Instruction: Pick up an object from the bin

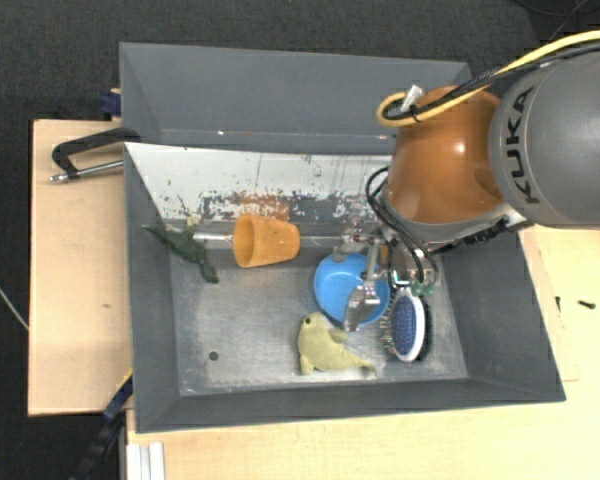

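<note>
Where the arm reaches in from the right, we see its claw (364, 293) low over the right half of the grey bin (152, 298), under the orange wrist cover (440, 163) and a tangle of dark cables. It sits right against a round, bright blue object (336, 282), overlapping that object's right side. We cannot tell whether the claw is released or clenched, nor whether it has the blue object in its grasp. Just to the right of the claw lies a blue oval brush with a white rim (409, 328). Just in front of it, near the front wall, lies a pale yellow soft toy (328, 349), close below the blue object. Further left, an orange cup (264, 240) lies on its side by the back wall. A thin dark green toy (188, 250) lies well apart, at the far left.
</note>
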### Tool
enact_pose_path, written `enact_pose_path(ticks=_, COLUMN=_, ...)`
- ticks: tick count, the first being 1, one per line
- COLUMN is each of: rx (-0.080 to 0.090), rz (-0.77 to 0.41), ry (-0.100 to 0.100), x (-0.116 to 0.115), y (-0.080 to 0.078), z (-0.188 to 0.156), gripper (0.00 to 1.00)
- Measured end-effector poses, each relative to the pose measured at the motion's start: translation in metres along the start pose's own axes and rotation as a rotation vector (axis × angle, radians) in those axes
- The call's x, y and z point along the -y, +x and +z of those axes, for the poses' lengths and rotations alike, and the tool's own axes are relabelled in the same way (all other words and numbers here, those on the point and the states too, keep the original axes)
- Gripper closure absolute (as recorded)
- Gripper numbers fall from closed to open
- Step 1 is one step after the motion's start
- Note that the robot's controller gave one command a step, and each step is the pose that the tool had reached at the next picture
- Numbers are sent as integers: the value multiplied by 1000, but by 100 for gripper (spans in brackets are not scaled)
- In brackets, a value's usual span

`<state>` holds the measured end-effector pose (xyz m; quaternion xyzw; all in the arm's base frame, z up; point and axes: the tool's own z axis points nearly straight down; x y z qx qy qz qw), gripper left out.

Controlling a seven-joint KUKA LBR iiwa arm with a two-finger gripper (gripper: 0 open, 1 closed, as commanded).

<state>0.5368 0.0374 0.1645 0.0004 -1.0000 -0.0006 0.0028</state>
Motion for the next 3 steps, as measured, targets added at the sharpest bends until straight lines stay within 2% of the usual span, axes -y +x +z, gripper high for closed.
enact_pose_path(ticks=1, rx=6, rz=-174, ry=0, x=26, y=21, z=88, gripper=0)
enact_pose_path(ticks=2, rx=6, rz=-174, ry=1, x=27, y=21, z=85, gripper=100)
enact_pose_path(ticks=3, rx=20, rz=-322, ry=4, x=34, y=8, z=-76, gripper=100)
